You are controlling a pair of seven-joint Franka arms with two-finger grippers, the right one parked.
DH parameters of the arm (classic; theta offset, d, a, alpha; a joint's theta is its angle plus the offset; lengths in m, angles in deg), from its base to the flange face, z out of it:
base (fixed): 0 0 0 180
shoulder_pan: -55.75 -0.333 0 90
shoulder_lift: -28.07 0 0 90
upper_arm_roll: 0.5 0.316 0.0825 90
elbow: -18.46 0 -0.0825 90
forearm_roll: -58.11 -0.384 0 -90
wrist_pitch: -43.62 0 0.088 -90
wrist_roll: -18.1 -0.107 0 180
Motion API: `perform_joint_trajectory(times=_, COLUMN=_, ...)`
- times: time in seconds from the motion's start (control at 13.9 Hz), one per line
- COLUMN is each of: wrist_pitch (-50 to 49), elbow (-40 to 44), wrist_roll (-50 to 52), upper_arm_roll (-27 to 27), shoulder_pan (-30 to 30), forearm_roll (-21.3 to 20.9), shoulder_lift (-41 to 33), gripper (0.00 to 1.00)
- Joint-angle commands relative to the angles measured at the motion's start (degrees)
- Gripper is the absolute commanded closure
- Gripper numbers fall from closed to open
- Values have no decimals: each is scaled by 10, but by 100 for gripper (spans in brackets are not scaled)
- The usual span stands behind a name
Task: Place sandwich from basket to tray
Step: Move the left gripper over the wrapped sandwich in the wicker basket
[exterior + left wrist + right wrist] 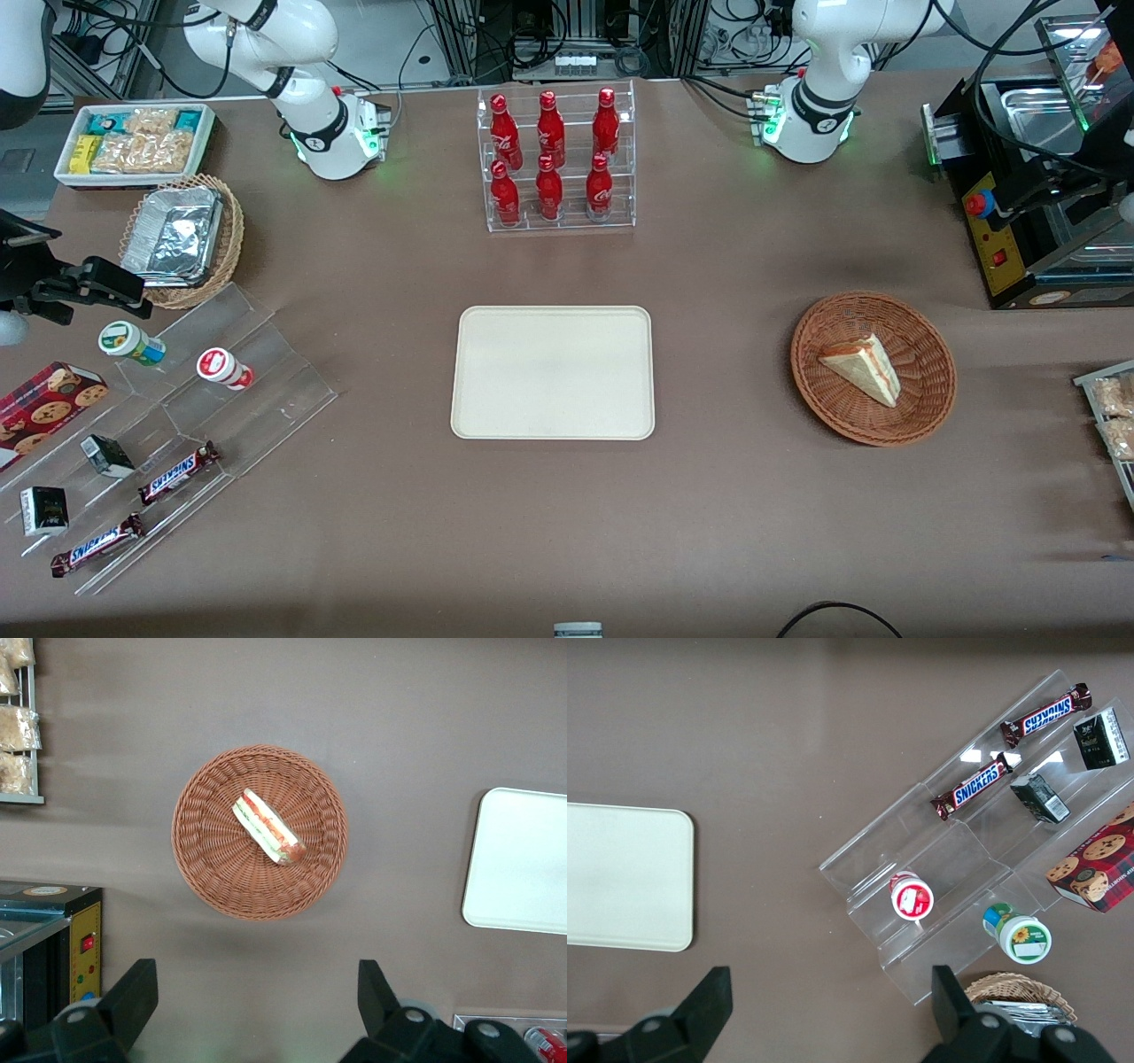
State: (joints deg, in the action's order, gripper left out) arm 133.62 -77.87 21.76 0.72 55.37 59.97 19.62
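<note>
The sandwich (861, 365) (268, 827), a pale bread wedge with orange and green filling, lies in the round reddish-brown wicker basket (921, 403) (213, 877) toward the working arm's end of the table. The cream tray (553, 372) (523, 859) lies flat at the table's middle, bare. My left gripper (1032, 190) (255, 979) hangs high above the table, farther from the front camera than the basket. Its fingers are spread wide and open, with nothing between them.
A black machine with a yellow panel (1019, 257) (84, 943) stands beside the basket. A clear rack of red bottles (558, 159) stands farther from the front camera than the tray. Packaged snacks (1112, 416) lie at the working arm's table edge. An acrylic shelf of snacks (177, 416) lies toward the parked arm's end.
</note>
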Motion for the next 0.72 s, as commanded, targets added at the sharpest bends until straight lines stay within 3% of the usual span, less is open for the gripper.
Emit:
perform_joint_trajectory(times=0.0, wrist_pitch=-16, elbow=11, wrist_roll=-8, upper_arm_roll=-1, shoulder_pan=-1, forearm_roll=-6, shoulder_lift=4, gripper=0)
perform_joint_trajectory(times=0.29, wrist_pitch=-16, elbow=10, wrist_roll=12, upper_arm_roll=-1, shoulder_pan=-4, forearm_roll=-7, shoulder_lift=36, gripper=0)
perform_joint_trajectory(times=0.65, wrist_pitch=11, elbow=-5, wrist_roll=213, upper_arm_roll=0, shoulder_pan=-1, forearm_roll=-11, shoulder_lift=96, gripper=0)
